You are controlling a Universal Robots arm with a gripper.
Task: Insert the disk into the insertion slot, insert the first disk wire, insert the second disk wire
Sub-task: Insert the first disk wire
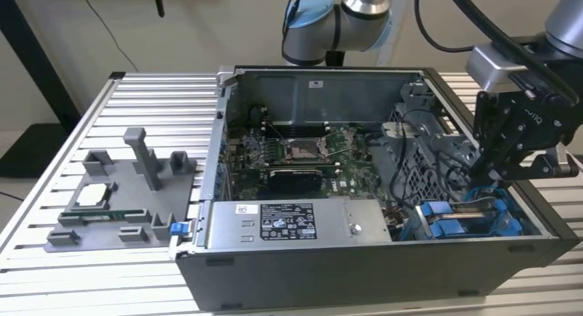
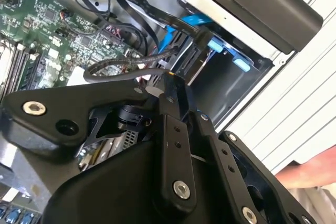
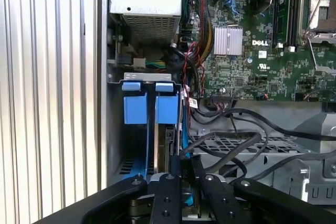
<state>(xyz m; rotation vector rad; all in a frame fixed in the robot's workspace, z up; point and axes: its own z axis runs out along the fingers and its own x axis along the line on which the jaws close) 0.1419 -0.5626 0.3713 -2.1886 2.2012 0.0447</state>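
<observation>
The insertion slot [image 1: 469, 220] is the grey bay with blue rails at the open case's front corner, on the exterior view's right. The disk [image 3: 169, 142] stands edge-on inside it, behind its blue carrier tabs [image 3: 150, 103]. My black gripper [image 1: 496, 171] hangs just over the bay. In both wrist views its fingers [image 2: 176, 129] come together at the tips over the disk's end. The gripper [image 2: 169, 85] [image 3: 185, 166] looks shut on the end of a black disk wire [image 2: 121, 69] that loops back toward the board. A blue flat wire [image 2: 176, 30] runs down beside the bay.
The grey power-supply box [image 1: 291, 222] lies along the case front, and a perforated metal cage [image 3: 273, 156] with loose black cables sits beside the bay. The motherboard [image 1: 291, 149] fills the case floor. A grey parts fixture [image 1: 119, 200] stands on the slatted table. A person's arm [image 2: 310, 174] is near the case.
</observation>
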